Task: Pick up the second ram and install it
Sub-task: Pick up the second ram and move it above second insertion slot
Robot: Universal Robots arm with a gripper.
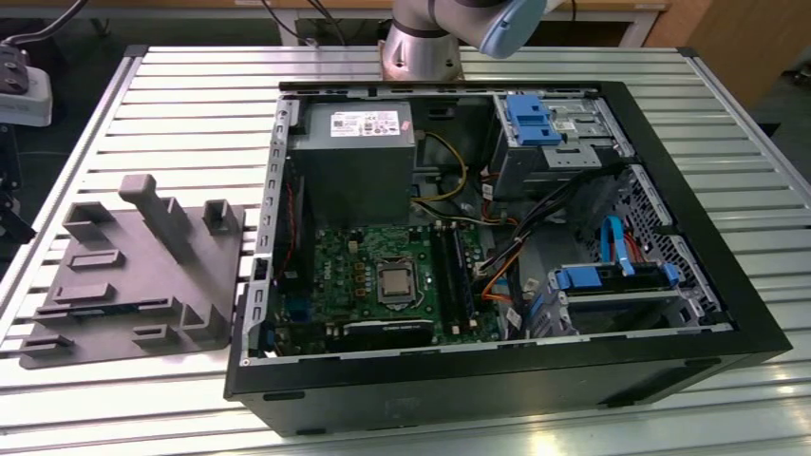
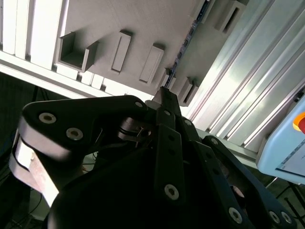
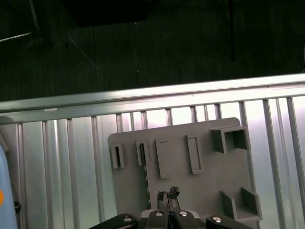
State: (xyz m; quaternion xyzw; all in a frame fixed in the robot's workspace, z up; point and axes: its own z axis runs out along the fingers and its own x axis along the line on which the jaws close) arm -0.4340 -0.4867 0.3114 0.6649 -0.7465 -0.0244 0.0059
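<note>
Edgewise, the second ram (image 2: 187,42) runs lengthwise toward the gripper (image 2: 164,91)

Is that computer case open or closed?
Open. The case lies on its side with no cover on top, so the motherboard and power supply show inside.

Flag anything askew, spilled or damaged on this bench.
Nothing stands out. The grey tray lies flat on the slatted table, and the open computer case sits beside it, cables kept inside.
</note>
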